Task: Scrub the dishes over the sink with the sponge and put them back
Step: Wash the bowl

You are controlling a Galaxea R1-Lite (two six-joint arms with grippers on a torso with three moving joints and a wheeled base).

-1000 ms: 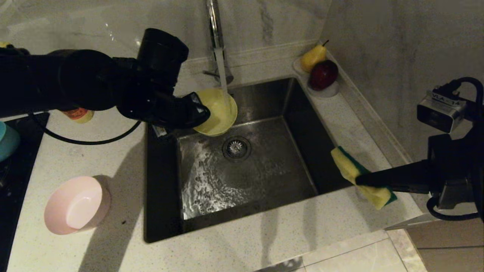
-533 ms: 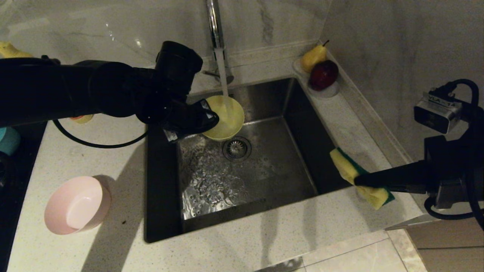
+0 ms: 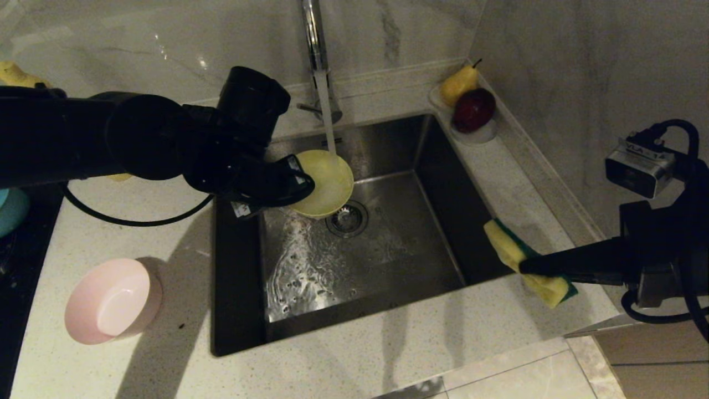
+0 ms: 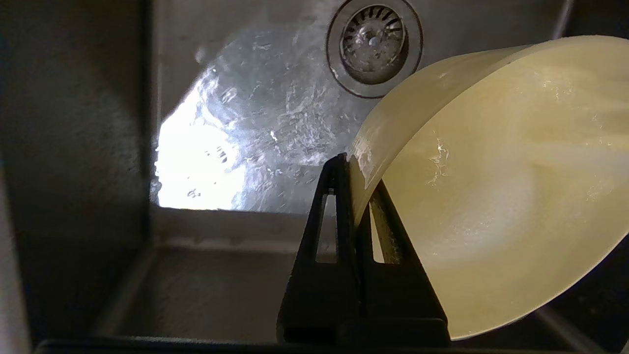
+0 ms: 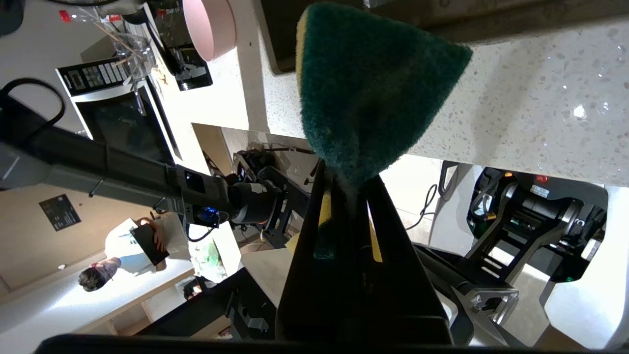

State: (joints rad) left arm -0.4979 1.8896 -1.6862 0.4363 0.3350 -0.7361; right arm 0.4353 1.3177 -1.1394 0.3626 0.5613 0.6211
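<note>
My left gripper point(image 3: 302, 185) is shut on the rim of the yellow bowl point(image 3: 328, 184), one finger inside and one outside. It holds the bowl tilted over the back left of the sink point(image 3: 388, 260), where the running water stream point(image 3: 327, 119) meets the far rim. In the left wrist view the bowl point(image 4: 491, 196) is wet, clamped at my left gripper point(image 4: 356, 167) above the drain point(image 4: 374, 44). My right gripper point(image 3: 523, 266) is shut on the sponge point(image 3: 505, 244) over the counter right of the sink; its green face point(image 5: 373, 83) rises from my right gripper point(image 5: 346, 184).
The pink bowl point(image 3: 108, 302) stands upright on the counter at front left. A light blue bowl point(image 3: 8, 208) shows at the left edge. The chrome tap point(image 3: 313, 33) stands behind the sink. A white dish with a pear point(image 3: 458, 83) and an apple point(image 3: 473, 109) sits at the back right corner.
My left arm has carried the yellow bowl a little right and down toward the drain and tipped it more steeply under the stream. The right arm with the sponge has stayed still.
</note>
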